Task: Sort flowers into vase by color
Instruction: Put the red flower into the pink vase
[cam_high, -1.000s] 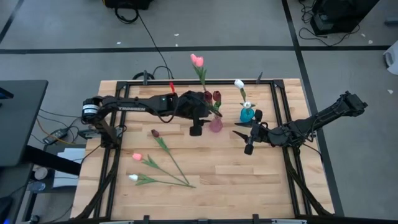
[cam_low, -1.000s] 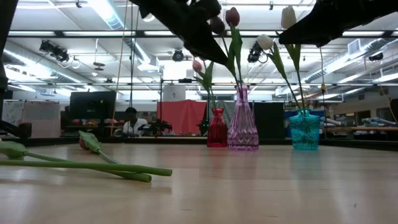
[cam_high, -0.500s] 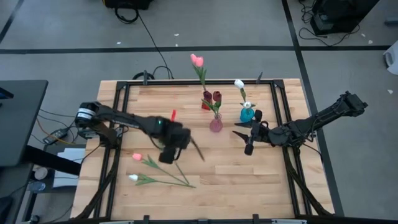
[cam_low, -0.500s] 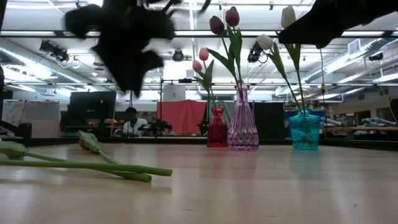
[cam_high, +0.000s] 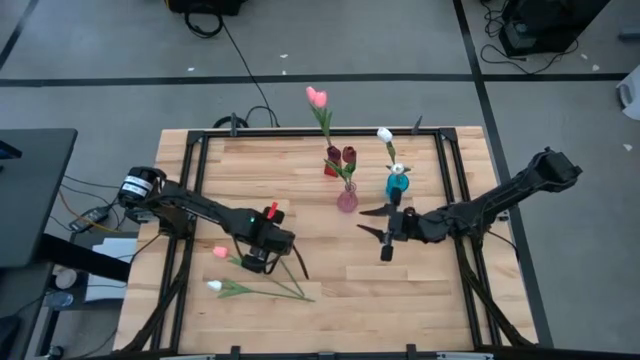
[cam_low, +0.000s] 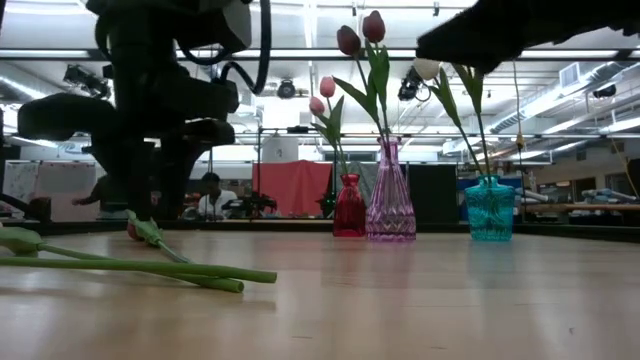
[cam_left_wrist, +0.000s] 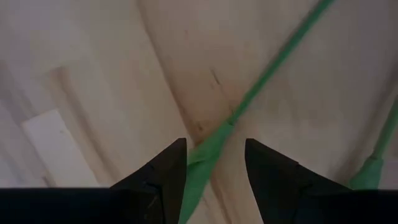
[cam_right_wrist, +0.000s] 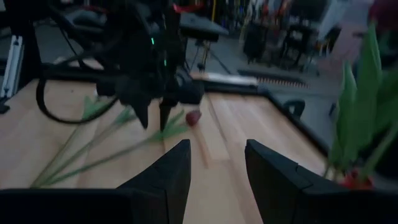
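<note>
- The left gripper (cam_high: 262, 262) hangs low over the pale wooden table (cam_high: 420, 300), its two dark fingers (cam_left_wrist: 163, 174) parted and straddling the thin green stem (cam_left_wrist: 273, 65) of the dark maroon tulip (cam_right_wrist: 194, 117) lying flat beneath it; whether the fingers touch the stem cannot be told.
- Just beside that gripper, toward the table's left edge, lie a loose pink tulip (cam_high: 220, 252) and a loose white tulip (cam_high: 214, 286), their green stems running under and past the gripper.
- Beyond the left gripper, toward the table's far side, stand three vases: a small red glass vase (cam_low: 349, 206) holding pink tulips (cam_high: 316, 97), a ribbed clear pink glass vase (cam_low: 391, 192) holding two maroon tulips (cam_low: 361, 33), and a squat turquoise glass vase (cam_low: 490, 209) holding white tulips (cam_high: 384, 134).
- The right gripper (cam_high: 384, 232) hovers above the table near the turquoise vase, fingers apart and empty, pointing toward the left gripper.
- No readable brand, label or writing shows on any vase or arm.
- Past the table, a seated person (cam_low: 210, 195) appears in the room.
</note>
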